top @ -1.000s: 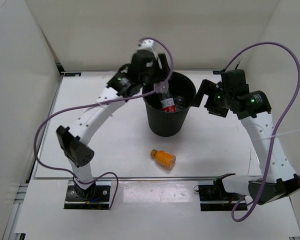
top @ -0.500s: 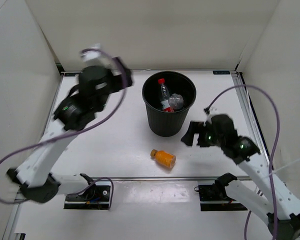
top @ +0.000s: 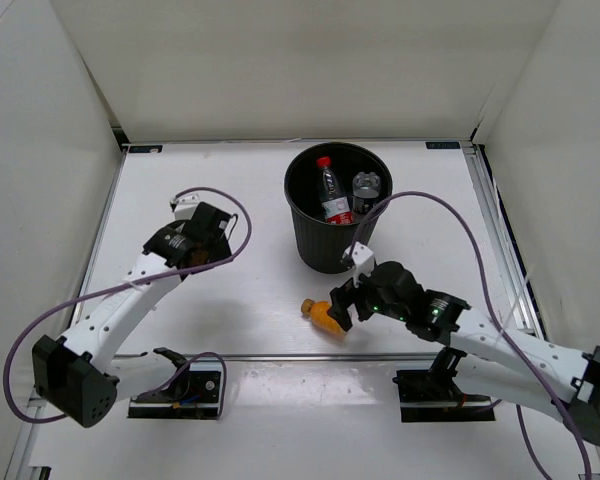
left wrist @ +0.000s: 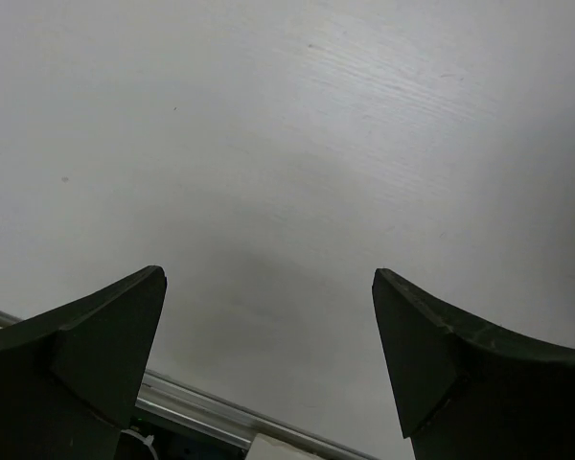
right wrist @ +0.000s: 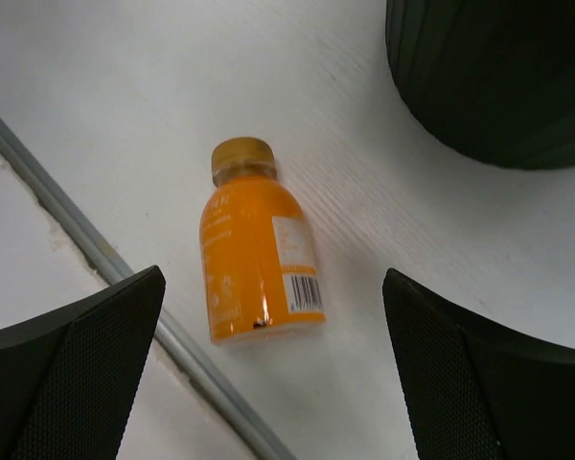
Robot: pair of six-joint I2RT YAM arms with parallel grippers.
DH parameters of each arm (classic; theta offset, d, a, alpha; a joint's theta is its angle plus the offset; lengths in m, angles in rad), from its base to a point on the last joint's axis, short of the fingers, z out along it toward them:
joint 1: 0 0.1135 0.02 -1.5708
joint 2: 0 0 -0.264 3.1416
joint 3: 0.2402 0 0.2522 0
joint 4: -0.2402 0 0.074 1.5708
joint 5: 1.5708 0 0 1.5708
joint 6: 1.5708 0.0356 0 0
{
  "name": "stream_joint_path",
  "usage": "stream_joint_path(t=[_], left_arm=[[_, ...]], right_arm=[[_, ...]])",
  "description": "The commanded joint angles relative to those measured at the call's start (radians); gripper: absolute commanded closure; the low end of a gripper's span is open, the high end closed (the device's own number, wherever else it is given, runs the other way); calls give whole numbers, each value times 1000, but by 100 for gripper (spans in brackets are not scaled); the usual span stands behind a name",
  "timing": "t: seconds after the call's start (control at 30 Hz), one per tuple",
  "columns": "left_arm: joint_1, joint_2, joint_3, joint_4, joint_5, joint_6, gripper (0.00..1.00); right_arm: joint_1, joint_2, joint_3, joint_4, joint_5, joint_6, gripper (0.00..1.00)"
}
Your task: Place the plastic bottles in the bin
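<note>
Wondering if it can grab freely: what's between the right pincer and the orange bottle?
Nothing: the right wrist view shows only bare table between right pincer and orange bottle.

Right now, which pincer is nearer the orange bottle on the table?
Right. The right pincer hangs open right over the orange bottle, framing it in the wrist view. The left pincer is open over bare table, well off to the bottle's left.

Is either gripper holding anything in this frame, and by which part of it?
Nothing is held. The left gripper is open over the bare table. The right gripper is open over the orange bottle, which lies ungripped on its side.
</note>
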Motion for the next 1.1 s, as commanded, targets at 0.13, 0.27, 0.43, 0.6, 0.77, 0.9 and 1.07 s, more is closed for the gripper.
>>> stream_joint_path(t=[0.13,0.27,0.43,0.6,0.77,0.9,1.07], left_arm=[[45,-146,-75,-20,31,10,0],[45,-155,-93,-31,22,10,0],[45,-164,-103,-40,13,10,0],[54,-173,-112,-40,-8,10,0],[54,-192,-132,-31,-9,10,0],[54,-192,-141,-19,-18,10,0],[54,-183,-141,-10,-9,10,0]], right_arm=[[48,222,-27,243,31,-51,3],[48,328,-49,222,44,-3,14],[48,352,-32,130,-85,-6,47],[60,207,147,-49,-98,-6,75],[61,165,559,-303,37,6,77],[-22,298,874,-370,94,-49,80],[-163,455,1118,-380,39,-80,57]])
